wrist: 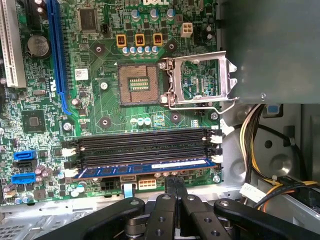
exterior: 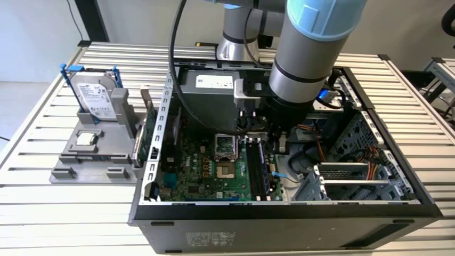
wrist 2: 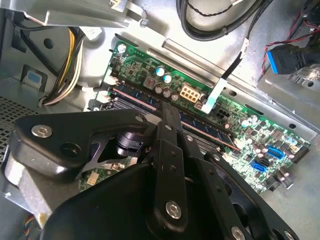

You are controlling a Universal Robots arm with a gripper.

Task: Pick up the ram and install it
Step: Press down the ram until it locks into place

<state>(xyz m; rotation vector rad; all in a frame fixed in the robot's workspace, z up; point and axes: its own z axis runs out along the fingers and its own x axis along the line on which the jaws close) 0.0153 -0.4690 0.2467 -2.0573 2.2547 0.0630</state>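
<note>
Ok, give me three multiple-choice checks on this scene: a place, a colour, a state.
1. Where is the ram? A on the table outside the case; B in the memory slot farthest from the CPU socket; C held in mid-air.
2. The long expansion slot is: A blue; B red; C yellow.
3. The CPU socket is: A under a cooler; B open and empty; C holding a chip.

B: it lies along the outermost slot. A: its plastic shows blue. B: hinged open, contacts bare.
</note>
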